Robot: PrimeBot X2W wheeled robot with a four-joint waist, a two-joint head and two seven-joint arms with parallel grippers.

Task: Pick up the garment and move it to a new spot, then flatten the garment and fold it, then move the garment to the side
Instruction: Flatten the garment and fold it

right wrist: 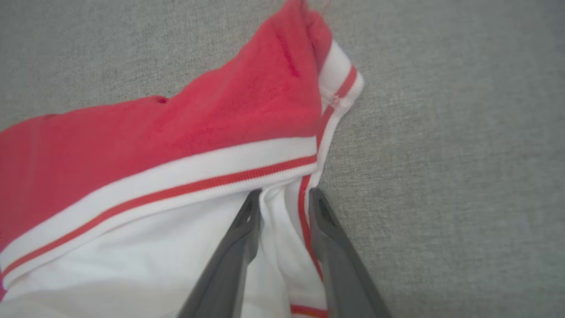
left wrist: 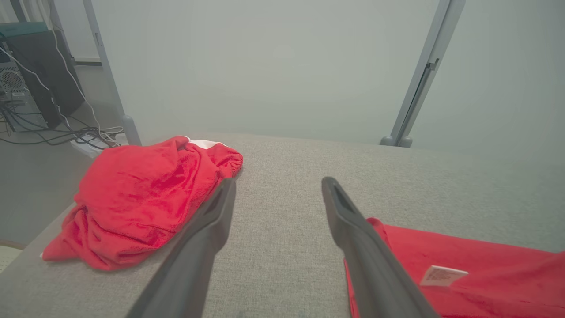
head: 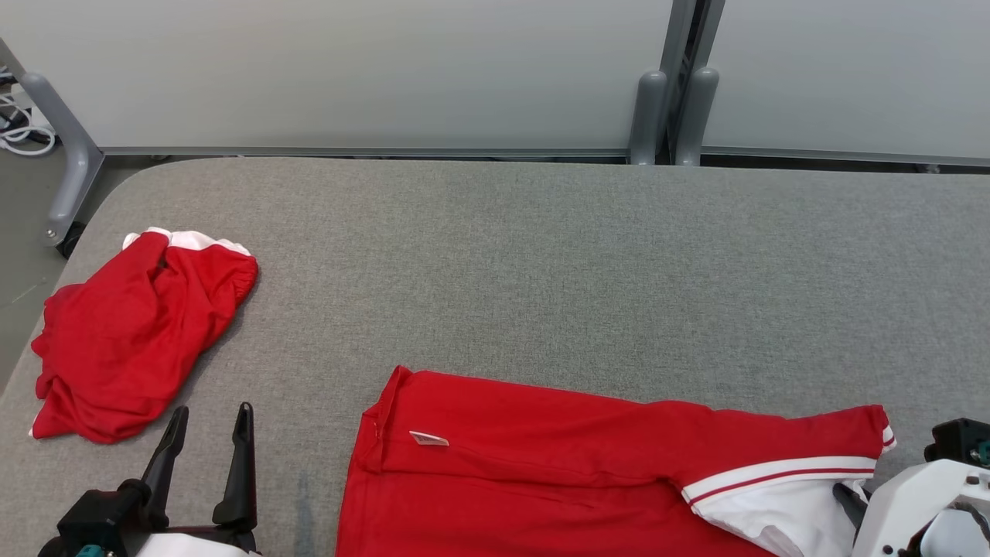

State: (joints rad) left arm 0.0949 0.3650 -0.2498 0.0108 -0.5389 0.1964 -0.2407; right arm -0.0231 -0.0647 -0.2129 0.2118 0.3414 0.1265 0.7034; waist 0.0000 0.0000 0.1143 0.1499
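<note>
The grey padded table (head: 541, 255) has broad bare room across its middle and along the far edge. The garment (head: 541, 480) lies spread at the near edge, right of centre, with its white striped trim at the right end. A crumpled red heap (head: 131, 333) sits by the left edge, well apart. The right gripper (right wrist: 284, 194) has its fingers narrowed astride a ridge of white trim; I cannot tell whether they pinch it. It is best to catch the trim squarely before lifting. The left gripper (head: 213, 410) hovers wide open, holding nothing.
</note>
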